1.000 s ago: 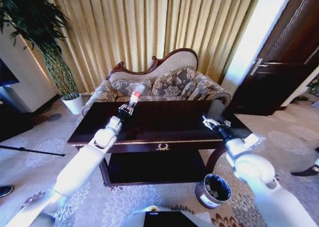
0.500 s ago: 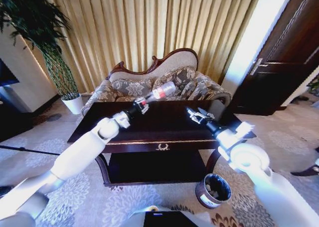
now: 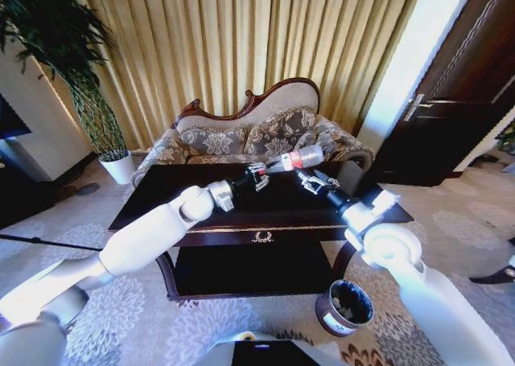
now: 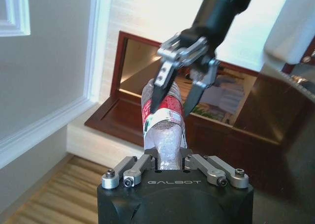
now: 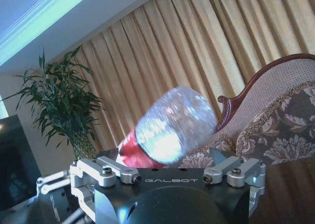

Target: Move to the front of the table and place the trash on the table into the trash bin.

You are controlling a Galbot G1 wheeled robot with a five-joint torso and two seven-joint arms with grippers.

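Both grippers meet at bottle (image 3: 299,158): left gripper (image 3: 259,175) clamping; right gripper (image 3: 312,181) spread.

Left gripper (image 3: 261,175): black body, silver-grey fingers, white arm behind it. Clamped in it, the bottle (image 3: 302,158): clear crinkled plastic with a red label band. Right gripper (image 3: 312,181) just beside the bottle's far end, fingers spread: same black and silver, white arm. Below both claws, the table (image 3: 161,205): dark glossy mahogany, thin gold trim, gold wreath emblem on front. Behind the claws, sofa (image 3: 225,141): grey-beige floral fabric, reddish-brown carved frame. Curtains (image 3: 241,36): gold, vertical pleats. Near the right arm's elbow, the trash bin (image 3: 344,308): dark brown with a pale band.
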